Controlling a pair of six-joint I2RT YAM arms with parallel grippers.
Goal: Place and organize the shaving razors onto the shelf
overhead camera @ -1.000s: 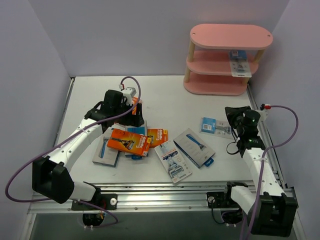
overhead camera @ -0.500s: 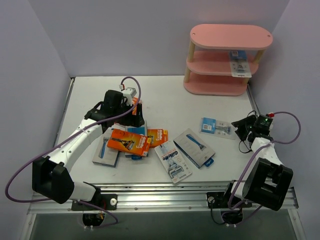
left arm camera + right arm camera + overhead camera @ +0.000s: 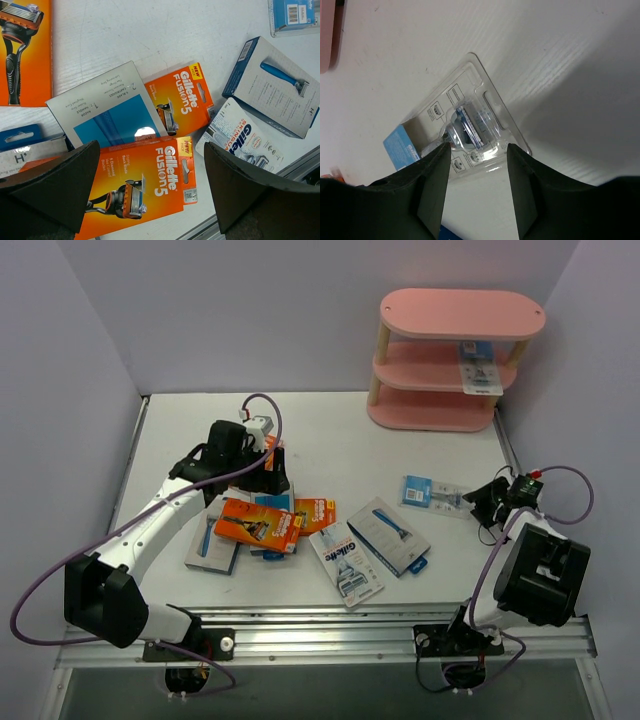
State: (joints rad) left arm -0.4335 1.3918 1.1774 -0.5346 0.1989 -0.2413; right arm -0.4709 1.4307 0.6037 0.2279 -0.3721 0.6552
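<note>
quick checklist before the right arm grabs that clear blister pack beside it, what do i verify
1. right gripper jaws apart: ok
2. blister pack in line with the gap between its fingers: ok
3. blister pack lying flat on the table: ok
4. fingers touching it: cannot tell
5. room on the shelf: ok, one shelved pack on the middle board
6. left gripper open, over the orange packs, holding nothing: ok

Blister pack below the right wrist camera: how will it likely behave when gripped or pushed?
The blister pack lies flat on the table, so it probably slides rather than tips. Its glossy clear plastic looks slippery and may flex when pinched. Thin, so likely light.
</note>
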